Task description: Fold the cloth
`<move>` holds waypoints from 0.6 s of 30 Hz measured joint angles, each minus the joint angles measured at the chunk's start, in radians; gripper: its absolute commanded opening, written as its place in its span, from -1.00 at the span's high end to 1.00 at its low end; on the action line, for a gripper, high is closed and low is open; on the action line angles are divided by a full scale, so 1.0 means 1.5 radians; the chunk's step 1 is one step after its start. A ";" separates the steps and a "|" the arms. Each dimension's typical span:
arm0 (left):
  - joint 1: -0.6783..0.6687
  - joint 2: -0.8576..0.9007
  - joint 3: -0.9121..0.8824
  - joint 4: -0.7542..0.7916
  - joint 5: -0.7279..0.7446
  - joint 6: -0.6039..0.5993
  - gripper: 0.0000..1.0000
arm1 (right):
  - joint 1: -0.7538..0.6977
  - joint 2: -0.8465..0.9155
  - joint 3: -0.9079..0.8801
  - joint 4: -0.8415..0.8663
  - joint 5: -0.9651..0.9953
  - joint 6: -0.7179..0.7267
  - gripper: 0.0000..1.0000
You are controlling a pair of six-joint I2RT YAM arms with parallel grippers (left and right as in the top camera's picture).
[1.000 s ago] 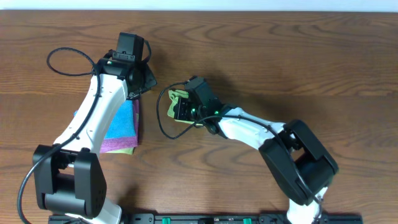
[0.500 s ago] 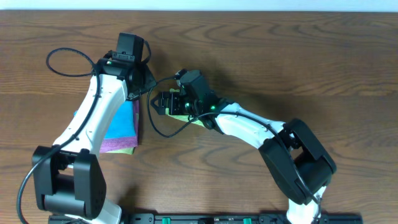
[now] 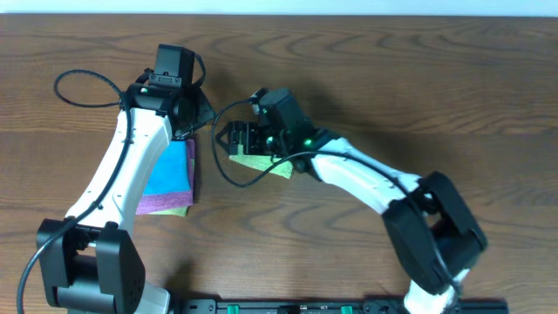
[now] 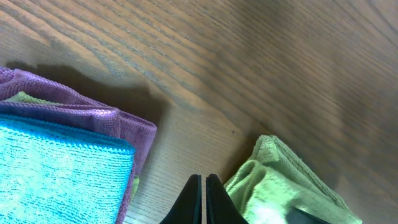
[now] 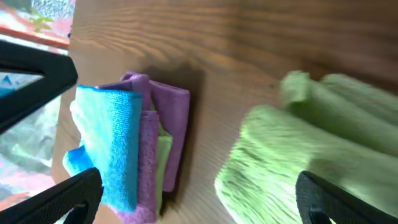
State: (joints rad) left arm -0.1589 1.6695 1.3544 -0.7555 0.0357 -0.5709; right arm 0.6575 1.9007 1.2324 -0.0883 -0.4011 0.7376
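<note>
The cloth [image 3: 261, 163] is lime-green and lies bunched and folded on the wood, partly under my right arm. It fills the right of the right wrist view [image 5: 311, 143] and shows at the lower right of the left wrist view [image 4: 280, 186]. My right gripper [image 3: 230, 138] hovers over the cloth's left edge, jaws wide open [image 5: 205, 199], and nothing is between the fingers. My left gripper [image 3: 193, 120] is shut and empty [image 4: 203, 199]. It points at the bare wood between the cloth and the stack.
A stack of folded cloths lies left of the green one: a blue cloth [image 3: 172, 167] on top, a pink-magenta cloth [image 3: 166, 203] under it, and a thin green edge at the bottom. The stack also shows in the wrist views [image 4: 62, 168] [image 5: 106, 143]. A black cable [image 3: 83, 87] loops by the left arm.
My right gripper has opened and let go of the cloth, then shifted left over its edge. The left arm has moved a little to the left, still shut.
</note>
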 measured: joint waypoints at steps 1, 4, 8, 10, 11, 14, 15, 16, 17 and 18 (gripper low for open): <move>0.000 -0.002 0.000 0.000 0.000 0.000 0.88 | -0.006 -0.011 0.000 -0.012 -0.001 -0.008 -0.98; 0.000 -0.012 0.000 0.000 0.000 0.000 0.87 | -0.017 -0.052 0.001 -0.055 0.004 -0.048 -0.99; 0.000 -0.027 0.000 -0.001 -0.002 0.000 0.85 | -0.022 -0.113 0.002 -0.139 0.012 -0.098 -0.99; 0.000 -0.036 0.000 -0.003 -0.002 0.000 0.85 | -0.026 -0.148 0.002 -0.195 0.014 -0.133 -0.98; 0.000 -0.041 0.000 -0.005 -0.005 0.000 0.85 | -0.031 -0.168 0.002 -0.224 0.016 -0.154 -0.99; 0.000 -0.050 0.000 -0.018 -0.008 0.000 0.85 | -0.051 -0.235 0.002 -0.314 0.034 -0.213 -0.98; 0.000 -0.053 0.001 -0.023 -0.010 0.000 0.85 | -0.060 -0.263 0.002 -0.346 0.050 -0.229 -0.98; 0.000 -0.056 0.001 -0.030 -0.012 0.000 0.85 | -0.069 -0.286 0.003 -0.377 0.064 -0.243 -0.99; 0.000 -0.057 0.001 -0.034 -0.013 0.000 0.85 | -0.078 -0.310 0.002 -0.410 0.080 -0.257 -0.98; 0.000 -0.059 0.001 -0.038 -0.014 0.000 0.86 | -0.088 -0.334 0.002 -0.438 0.096 -0.271 -0.99</move>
State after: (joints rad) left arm -0.1589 1.5814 1.3552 -0.8120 0.0147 -0.5705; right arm 0.5255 1.3994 1.2354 -0.7448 -0.2573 0.3313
